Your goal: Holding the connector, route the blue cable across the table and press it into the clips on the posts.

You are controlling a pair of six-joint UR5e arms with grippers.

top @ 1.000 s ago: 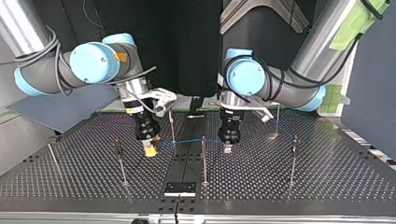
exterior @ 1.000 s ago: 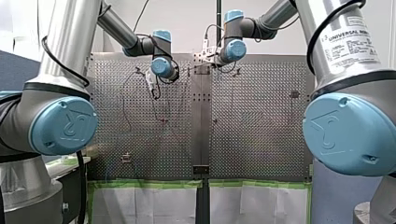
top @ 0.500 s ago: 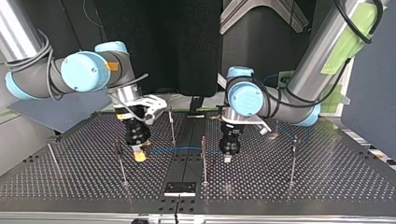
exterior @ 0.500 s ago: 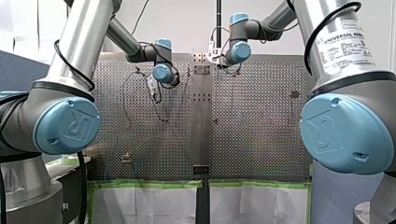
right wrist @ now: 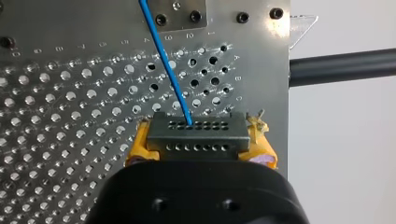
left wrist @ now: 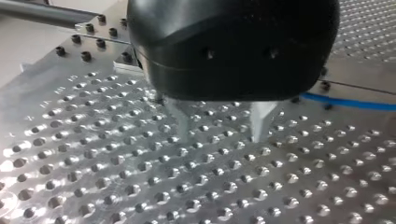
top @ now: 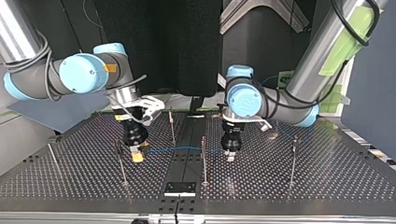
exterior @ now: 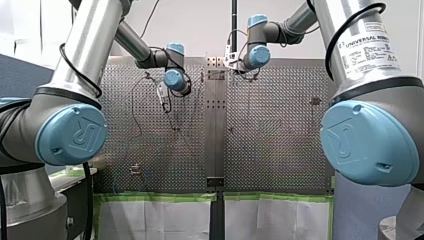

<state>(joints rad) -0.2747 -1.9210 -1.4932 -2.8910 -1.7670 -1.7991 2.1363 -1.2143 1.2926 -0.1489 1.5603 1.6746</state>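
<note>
Right claw [right wrist: 198,145] clenched on the dark grey rectangular connector [right wrist: 196,130]; thin blue cable [right wrist: 166,65] leaves it ahead over the perforated metal tabletop [right wrist: 70,116]. Top view: cable spans centre frame from that claw past a thin metal post [top: 203,161]; clipped or not, cannot tell. Left claw [left wrist: 219,123] released, empty, cable just beside it. Risks: overtension could pull the cable from the connector or bend a post; slack could let it miss the clip; the left claw could press down beside the cable.

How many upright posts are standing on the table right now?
5 posts, by the top view: far left, left of centre, two near the middle, right. More may be hidden.
</note>
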